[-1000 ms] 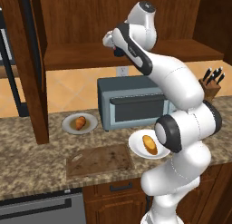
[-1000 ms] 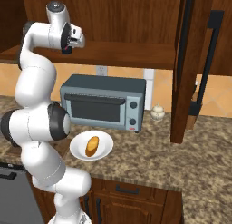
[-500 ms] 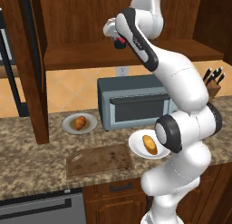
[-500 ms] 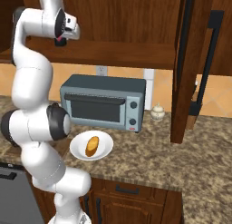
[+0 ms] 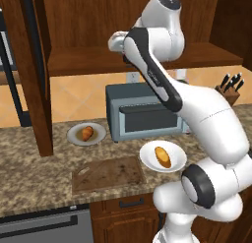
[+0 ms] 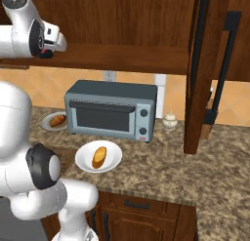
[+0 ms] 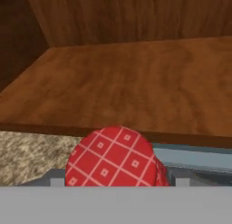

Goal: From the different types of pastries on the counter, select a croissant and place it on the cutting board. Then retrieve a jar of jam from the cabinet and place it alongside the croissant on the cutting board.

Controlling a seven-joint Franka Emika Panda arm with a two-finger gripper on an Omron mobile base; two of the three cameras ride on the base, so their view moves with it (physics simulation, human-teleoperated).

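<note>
Brown wooden cabinet (image 5: 78, 60) has a wide shelf, and the jaws (image 6: 46, 52) are up beside its front edge, clamped on the jar of jam (image 7: 113, 157). Down on the tabletop (image 5: 29, 173), the croissant (image 5: 87, 133) sits on a plate (image 5: 74, 136), apart from the cutting board (image 5: 108, 173).

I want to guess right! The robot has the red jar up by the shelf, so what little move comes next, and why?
Probably carry the jar down toward the cutting board. The gripper seems to hold it just off the shelf edge, and the board is bare. Oddly, the croissant sits on its plate.
</note>
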